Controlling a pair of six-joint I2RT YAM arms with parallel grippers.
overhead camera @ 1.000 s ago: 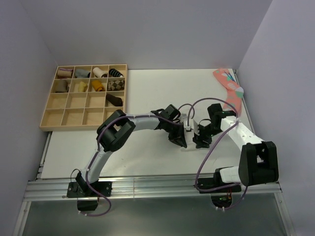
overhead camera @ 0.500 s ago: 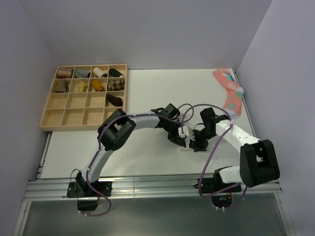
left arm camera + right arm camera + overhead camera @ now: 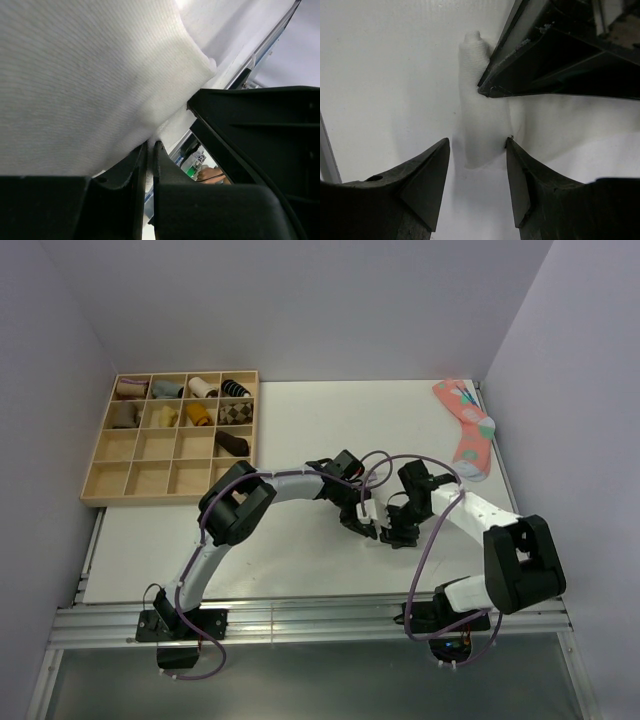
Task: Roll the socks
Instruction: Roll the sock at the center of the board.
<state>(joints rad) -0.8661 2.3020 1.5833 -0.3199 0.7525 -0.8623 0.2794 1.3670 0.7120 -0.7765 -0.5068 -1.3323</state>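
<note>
Top view: the left gripper (image 3: 366, 520) and right gripper (image 3: 399, 530) meet tip to tip over the table (image 3: 300, 430).

Left wrist: its jaws are nearly closed, pinching the socks (image 3: 90, 75) at their edge, seemingly to anchor them.

Right wrist: fingers are spread wide astride the socks' narrow roll, likely to grasp it.

Compartment tray (image 3: 165, 497) is set far-L on table (image 3: 310, 425), patterned sock (image 3: 468, 432) far-R; socks (image 3: 482, 130) are laid centre, btwn L gripper (image 3: 364, 525) & R gripper (image 3: 398, 533).
</note>
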